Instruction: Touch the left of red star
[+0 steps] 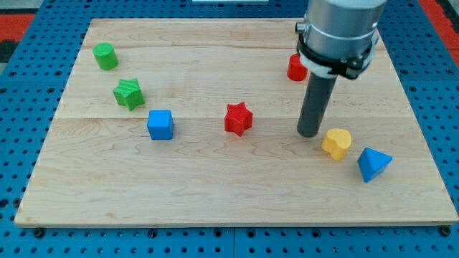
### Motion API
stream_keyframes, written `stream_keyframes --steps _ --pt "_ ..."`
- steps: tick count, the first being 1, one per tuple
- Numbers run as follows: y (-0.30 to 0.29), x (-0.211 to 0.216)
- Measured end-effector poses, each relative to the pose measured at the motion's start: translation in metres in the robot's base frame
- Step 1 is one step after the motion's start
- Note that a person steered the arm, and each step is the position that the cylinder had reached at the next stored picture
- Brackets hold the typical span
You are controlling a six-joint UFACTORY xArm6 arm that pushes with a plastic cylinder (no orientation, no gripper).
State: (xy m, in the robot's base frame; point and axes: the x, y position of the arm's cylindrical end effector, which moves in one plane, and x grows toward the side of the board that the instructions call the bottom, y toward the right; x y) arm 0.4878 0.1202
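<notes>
The red star (238,118) lies near the middle of the wooden board (215,193). My tip (309,133) rests on the board to the star's right, roughly a hundred pixels away, just left of the yellow heart-shaped block (336,143). The rod rises from the tip to the arm's grey housing at the view's top right. The tip touches no block.
A second red block (296,68), partly hidden by the arm, sits at the upper right. A blue triangular block (373,164) lies at the lower right. A blue cube (161,124), a green star (128,94) and a green cylinder (105,56) are on the left.
</notes>
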Motion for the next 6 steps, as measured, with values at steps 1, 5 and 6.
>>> stream_keyframes --steps 1,5,6 --pt "0.017 0.014" --pt "-0.136 -0.031" --pt "-0.143 -0.049"
